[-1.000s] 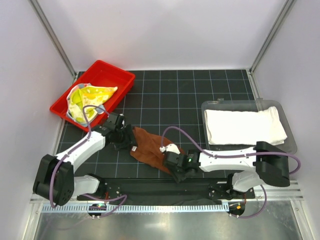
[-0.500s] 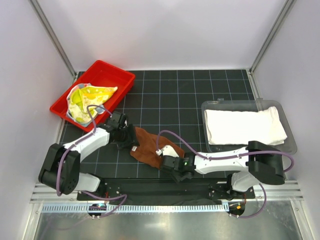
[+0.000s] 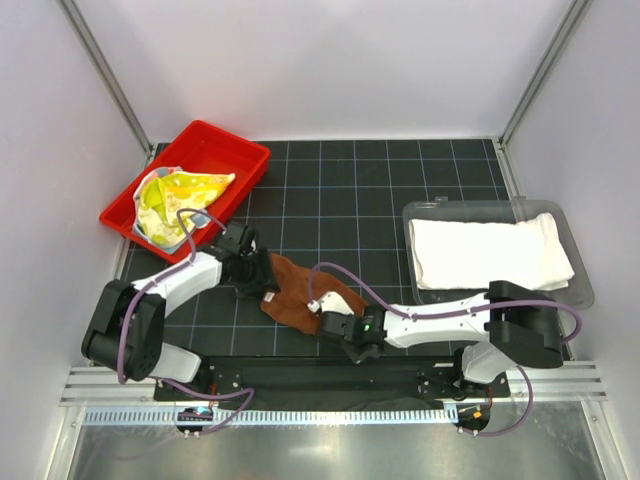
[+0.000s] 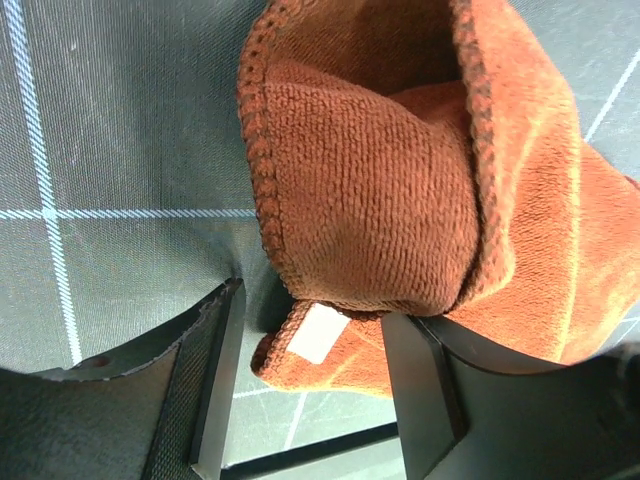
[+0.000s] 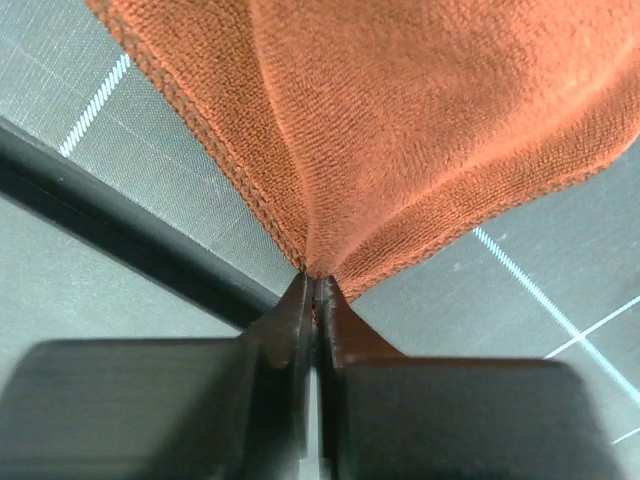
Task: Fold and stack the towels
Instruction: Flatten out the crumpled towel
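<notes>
While the left hand point(image 4: 315, 330) gapes wide, the right hand point(image 5: 313, 282) pinches the nubby brown towel point(image 3: 295, 290).

**A:** How many towels do you count?

**B:** Three for certain. There's one brown towel point(image 3: 300, 295) on the surface point(image 3: 380, 190), one white towel point(image 3: 490, 252) at the right, and one yellow-green towel point(image 3: 180, 193) at the far left. A pale blue-grey edge point(image 3: 150, 236) shows under the yellow-green one, but I cannot tell whether it is a fourth towel.

**A:** Containers?

**B:** Two: one red tray point(image 3: 235, 150) and one clear bin point(image 3: 470, 208).

**A:** And the machine?

**B:** Two arms, the left arm point(image 3: 170, 290) and the right arm point(image 3: 440, 318). Each has one claw, so two claws: the left claw point(image 4: 318, 400) and the right claw point(image 5: 314, 300).
</notes>
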Tool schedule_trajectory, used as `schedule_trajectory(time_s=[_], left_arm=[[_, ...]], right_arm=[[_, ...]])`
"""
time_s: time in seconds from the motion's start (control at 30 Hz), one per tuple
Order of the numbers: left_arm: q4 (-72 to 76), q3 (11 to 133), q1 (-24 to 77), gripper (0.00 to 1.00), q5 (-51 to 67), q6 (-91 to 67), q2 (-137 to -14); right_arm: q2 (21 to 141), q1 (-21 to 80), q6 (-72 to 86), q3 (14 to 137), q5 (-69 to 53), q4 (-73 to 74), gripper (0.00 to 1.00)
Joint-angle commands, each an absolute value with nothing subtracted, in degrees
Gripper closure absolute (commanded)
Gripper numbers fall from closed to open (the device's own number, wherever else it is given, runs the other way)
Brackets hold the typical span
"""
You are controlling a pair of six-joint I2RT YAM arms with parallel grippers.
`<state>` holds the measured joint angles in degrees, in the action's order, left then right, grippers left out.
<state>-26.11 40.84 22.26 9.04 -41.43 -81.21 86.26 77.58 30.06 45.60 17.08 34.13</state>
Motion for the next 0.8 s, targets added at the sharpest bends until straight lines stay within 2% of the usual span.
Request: schedule_trajectory(time_s=[0.0, 0.1, 0.17, 0.23, 0.33, 0.47, 0.53, 0.67, 0.77], left_arm=[[-27.22, 45.60, 22.33, 0.40, 8.53, -39.38, -81.30], [-33.37, 52.80, 22.33, 0.38, 5.90, -36.48, -79.90], [-35.67, 56.76, 22.33, 0.33, 2.75, -34.55, -78.76], [-38.75, 62.21, 22.33, 0.27, 0.54, -32.88, -78.48], [-42.79, 68.35, 21.97, 0.25, -2.37, -28.31, -80.77], [-40.72, 72.42, 21.62, 0.25, 4.28, -22.16, -82.53], [-37.98, 72.51, 21.71, 0.27, 12.36, -18.82, -82.70], [-34.45, 73.64, 22.32, 0.32, 25.37, -12.23, -85.33], [-38.21, 75.40, 24.43, 0.33, 26.37, -3.72, -87.80]], right_arm=[[84.91, 77.87, 32.25, 48.94, 16.88, 38.29, 0.99], [81.40, 77.00, 34.54, 54.65, 17.75, 43.75, 0.99], [79.03, 74.11, 35.85, 58.44, 16.80, 45.96, 0.99], [77.53, 66.22, 35.16, 59.32, 13.64, 46.23, 0.99], [76.12, 54.26, 31.13, 59.67, 5.82, 43.42, 0.99], [79.00, 40.37, 26.46, 61.52, -5.78, 38.51, 0.99], [82.78, 33.97, 25.93, 63.19, -12.46, 36.57, 0.99], [89.37, 29.54, 25.49, 66.88, -17.22, 33.93, 0.99], [93.77, 26.03, 26.19, 68.11, -20.30, 31.83, 0.99]])
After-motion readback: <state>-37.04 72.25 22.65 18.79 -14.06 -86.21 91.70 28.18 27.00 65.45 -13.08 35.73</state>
